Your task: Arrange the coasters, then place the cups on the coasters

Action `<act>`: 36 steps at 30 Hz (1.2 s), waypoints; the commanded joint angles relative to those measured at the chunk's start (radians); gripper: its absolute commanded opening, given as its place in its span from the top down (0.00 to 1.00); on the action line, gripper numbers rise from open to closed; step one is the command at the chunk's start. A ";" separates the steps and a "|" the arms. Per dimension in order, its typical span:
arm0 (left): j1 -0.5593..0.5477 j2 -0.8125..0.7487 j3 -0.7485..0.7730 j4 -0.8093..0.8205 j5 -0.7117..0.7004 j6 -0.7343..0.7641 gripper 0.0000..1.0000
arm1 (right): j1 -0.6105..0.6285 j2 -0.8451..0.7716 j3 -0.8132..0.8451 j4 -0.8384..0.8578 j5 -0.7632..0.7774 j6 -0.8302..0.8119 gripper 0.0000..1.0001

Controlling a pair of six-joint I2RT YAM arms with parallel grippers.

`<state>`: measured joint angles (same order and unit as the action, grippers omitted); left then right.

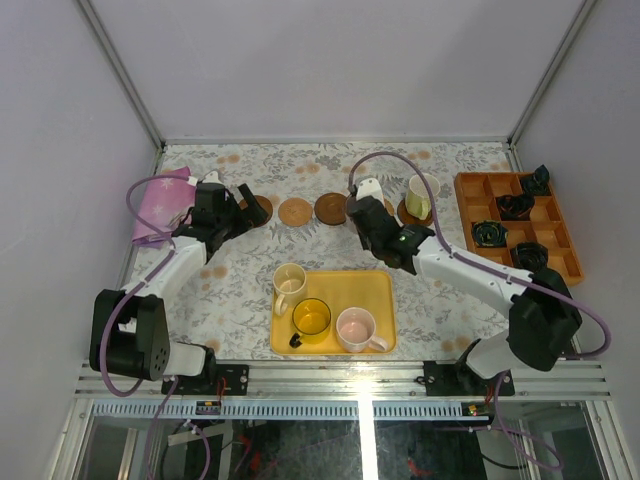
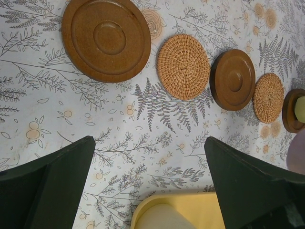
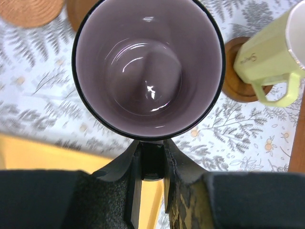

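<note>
**Top external first, then both wrists: five coasters in a row, one cup seated, one cup gripped**

Top external: a row of coasters (image 1: 295, 212) runs across the far half of the bench (image 1: 240, 290). Four show plainly; the right hand (image 1: 362, 212) covers the fourth place. Four cups are visible. The green cup (image 1: 420, 197) stands on the rightmost coaster, just right of the right hand. The cream cup (image 1: 289, 283), yellow cup (image 1: 311, 318) and pink cup (image 1: 356, 328) sit on the yellow tray (image 1: 385, 290), nearer the arm bases. The left hand (image 1: 243, 205) is at the row's left end, beside the leftmost coaster. An orange tray (image 1: 470, 190) holding black objects lies far right, and a pink cloth (image 1: 160, 205) far left.

Left wrist: all five coasters are countable, three dark wood and two woven tan, alternating. The nearest dark one (image 2: 106, 38) is ahead of the fingers (image 2: 47, 186), not touching them. The left hand (image 2: 150, 181) is spread wide with only bench between its fingers. The yellow tray's corner (image 2: 143, 210) shows below.

Right wrist: two cups. The right hand (image 3: 150, 162) is clamped on the handle of the purple cup (image 3: 147, 67), which is upright with its mouth facing the camera. The green cup (image 3: 271, 57) sits on a dark coaster (image 3: 236, 71) close to the right. Two more coasters peek in at the top left.
</note>
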<state>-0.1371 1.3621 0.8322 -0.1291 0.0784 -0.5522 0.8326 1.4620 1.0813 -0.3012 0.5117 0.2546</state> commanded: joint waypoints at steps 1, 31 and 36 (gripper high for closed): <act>-0.004 0.008 0.031 0.009 -0.002 0.012 0.01 | -0.100 0.037 0.022 0.228 0.063 -0.028 1.00; -0.004 0.039 0.049 -0.006 0.026 0.023 0.01 | -0.253 0.284 0.062 0.451 0.019 0.003 1.00; -0.004 0.042 0.050 -0.007 0.028 0.021 0.01 | -0.253 0.291 0.063 0.441 0.012 0.010 1.00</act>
<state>-0.1371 1.3949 0.8532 -0.1307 0.0910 -0.5514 0.5838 1.7592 1.0817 0.0513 0.5102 0.2390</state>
